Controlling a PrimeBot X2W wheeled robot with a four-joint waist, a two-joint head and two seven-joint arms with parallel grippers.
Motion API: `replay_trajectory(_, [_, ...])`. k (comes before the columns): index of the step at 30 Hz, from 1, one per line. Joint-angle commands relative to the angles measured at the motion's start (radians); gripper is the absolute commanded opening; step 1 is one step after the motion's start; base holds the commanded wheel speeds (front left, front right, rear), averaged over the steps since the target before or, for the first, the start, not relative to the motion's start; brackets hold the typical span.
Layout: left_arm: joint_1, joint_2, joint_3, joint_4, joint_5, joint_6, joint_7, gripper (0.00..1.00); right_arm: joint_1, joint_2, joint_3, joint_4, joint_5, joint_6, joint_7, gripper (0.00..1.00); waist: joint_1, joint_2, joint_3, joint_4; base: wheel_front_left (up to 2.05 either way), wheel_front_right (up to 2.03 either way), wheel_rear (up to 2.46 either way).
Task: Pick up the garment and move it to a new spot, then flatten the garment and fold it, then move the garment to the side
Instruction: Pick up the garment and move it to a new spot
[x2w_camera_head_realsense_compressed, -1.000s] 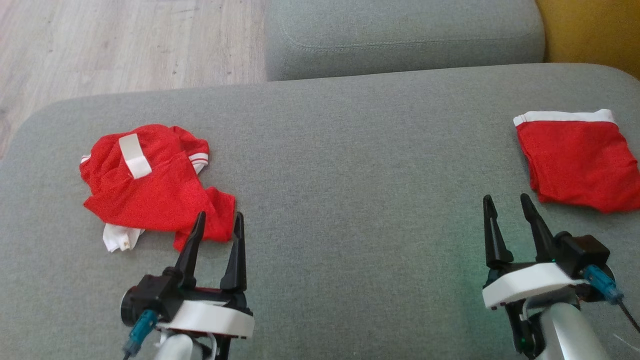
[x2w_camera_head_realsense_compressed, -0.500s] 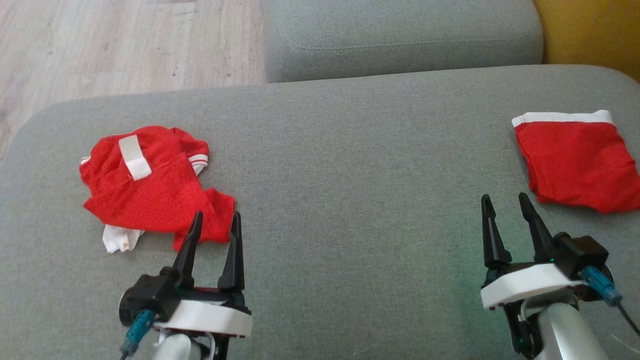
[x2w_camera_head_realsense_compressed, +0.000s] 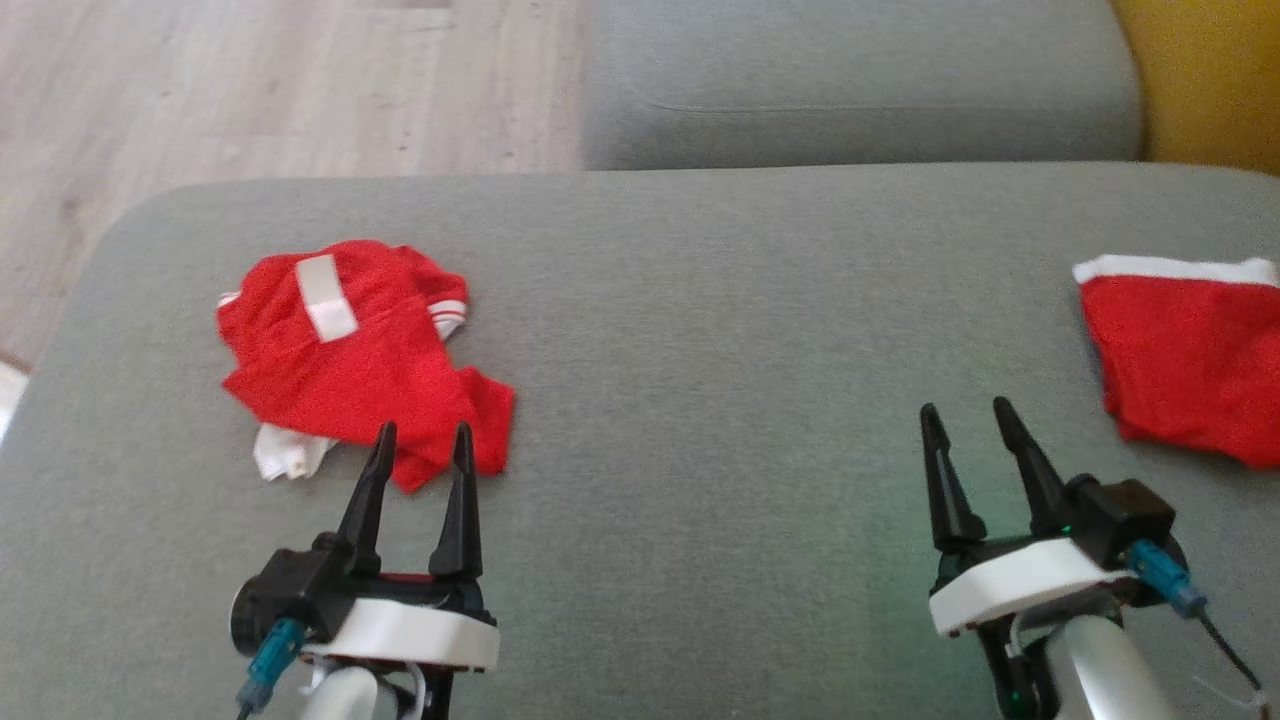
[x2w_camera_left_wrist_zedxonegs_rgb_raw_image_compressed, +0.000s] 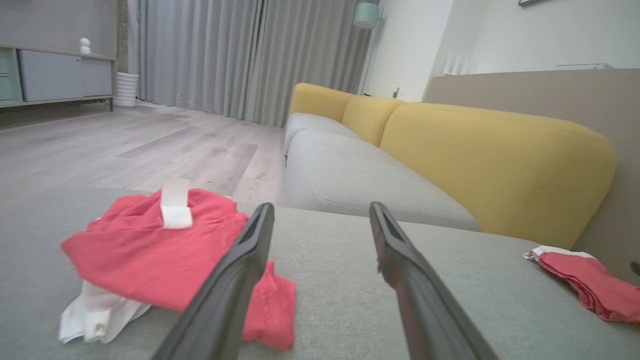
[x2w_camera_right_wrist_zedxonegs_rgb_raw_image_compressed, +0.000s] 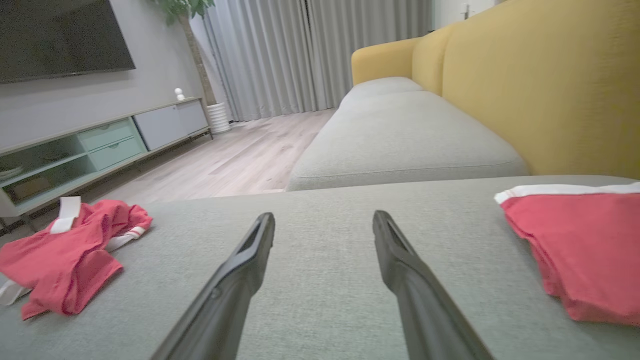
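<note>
The crumpled red shirt (x2w_camera_head_realsense_compressed: 360, 360) lies near the left edge of the grey sofa cushion (x2w_camera_head_realsense_compressed: 720, 330), its near hem just ahead of the left gripper (x2w_camera_head_realsense_compressed: 424, 430), whose fingers stand apart and empty. The right gripper (x2w_camera_head_realsense_compressed: 965, 408), likewise spread and empty, sits short of the folded red garment (x2w_camera_head_realsense_compressed: 1190, 370) at the right edge. You should pinch a thick fold near the hem, not the loose white tab (x2w_camera_head_realsense_compressed: 327, 298).
</note>
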Motion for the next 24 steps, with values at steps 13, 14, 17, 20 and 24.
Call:
replay_trajectory(13, [0.007,0.003,0.088,-0.032,0.033,0.008,-0.01,1.0,0.014,0.002,0.144,-0.02,0.055,-0.001,-0.014,1.0,0.0,0.0,-0.033,0.196,0.0,0.0,0.0])
replay_trajectory(14, [0.008,0.003,0.092,-0.031,0.035,0.008,-0.01,1.0,0.016,0.002,0.152,-0.018,0.059,-0.001,-0.014,1.0,0.0,0.0,-0.034,0.205,0.0,0.0,0.0])
replay_trajectory(17, [0.013,0.003,0.104,-0.031,0.039,0.007,-0.01,1.0,0.02,0.002,0.178,-0.013,0.07,-0.001,-0.014,1.0,0.0,0.0,-0.038,0.225,0.0,0.0,0.0])
replay_trajectory(20, [0.015,0.003,0.115,-0.033,0.042,0.004,-0.01,1.0,0.021,0.002,0.199,-0.009,0.078,-0.001,-0.014,1.0,0.0,0.0,-0.035,0.235,0.0,0.0,0.0])
replay_trajectory(24, [0.01,0.003,0.135,-0.037,0.046,0.0,-0.01,1.0,0.014,0.002,0.212,-0.01,0.079,-0.001,-0.014,1.0,0.0,0.0,-0.019,0.23,0.0,0.0,0.0])
